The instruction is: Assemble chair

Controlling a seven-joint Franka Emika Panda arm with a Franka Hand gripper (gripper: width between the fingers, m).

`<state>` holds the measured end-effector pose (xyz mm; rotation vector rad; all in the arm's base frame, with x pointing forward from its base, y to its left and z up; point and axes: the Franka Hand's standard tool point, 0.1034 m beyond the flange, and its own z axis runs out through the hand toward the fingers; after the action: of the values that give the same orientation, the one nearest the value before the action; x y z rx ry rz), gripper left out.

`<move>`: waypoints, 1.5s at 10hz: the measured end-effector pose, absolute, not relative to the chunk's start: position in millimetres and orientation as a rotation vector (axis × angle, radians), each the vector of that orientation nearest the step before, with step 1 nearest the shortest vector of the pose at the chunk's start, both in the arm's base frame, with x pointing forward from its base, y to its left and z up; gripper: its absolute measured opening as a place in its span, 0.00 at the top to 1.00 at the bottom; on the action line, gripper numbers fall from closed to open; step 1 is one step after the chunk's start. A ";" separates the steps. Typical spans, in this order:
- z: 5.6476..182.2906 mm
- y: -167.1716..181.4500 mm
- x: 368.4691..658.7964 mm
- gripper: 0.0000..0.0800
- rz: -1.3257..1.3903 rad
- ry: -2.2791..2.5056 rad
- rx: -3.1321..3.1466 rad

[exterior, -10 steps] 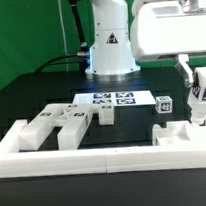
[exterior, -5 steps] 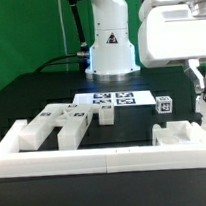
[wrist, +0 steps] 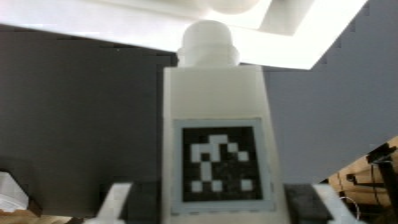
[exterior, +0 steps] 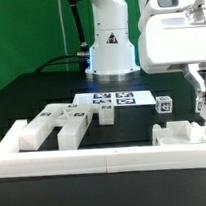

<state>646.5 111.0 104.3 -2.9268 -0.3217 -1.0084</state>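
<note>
Several loose chair pieces [exterior: 53, 127] lie on the black counter [exterior: 25, 97], at the exterior view's left, behind the white rail [exterior: 95, 158]. At its right the gripper [exterior: 203, 95] clamps a white post [wrist: 214, 110] near another block [exterior: 179, 135]; only the wrist view shows its rounded peg.

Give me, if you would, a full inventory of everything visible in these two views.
loose chair pieces: about five, white with black-and-white tags; a cluster on the exterior view's left, a small tagged block beside the marker board, a larger block behind the rail on the exterior view's right.
held chair piece: one, white, tagged, between the gripper's fingers.
marker board: one, white with tags, flat at mid-table.
border rail: one, white, along the table's near edge.
table: one, black, under everything.
backdrop: one, green, behind.
robot base: one, white, behind the marker board.
gripper: one, white, shut on the held chair piece.
</note>
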 end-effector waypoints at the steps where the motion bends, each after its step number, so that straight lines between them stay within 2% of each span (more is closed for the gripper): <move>1: 104.2 111.6 646.3 0.64 -1.007 -0.323 -2.926; 15: 86.0 116.6 629.6 0.64 -0.949 -0.354 -2.942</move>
<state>629.6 116.6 86.0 -2.9424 -0.3536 -0.9493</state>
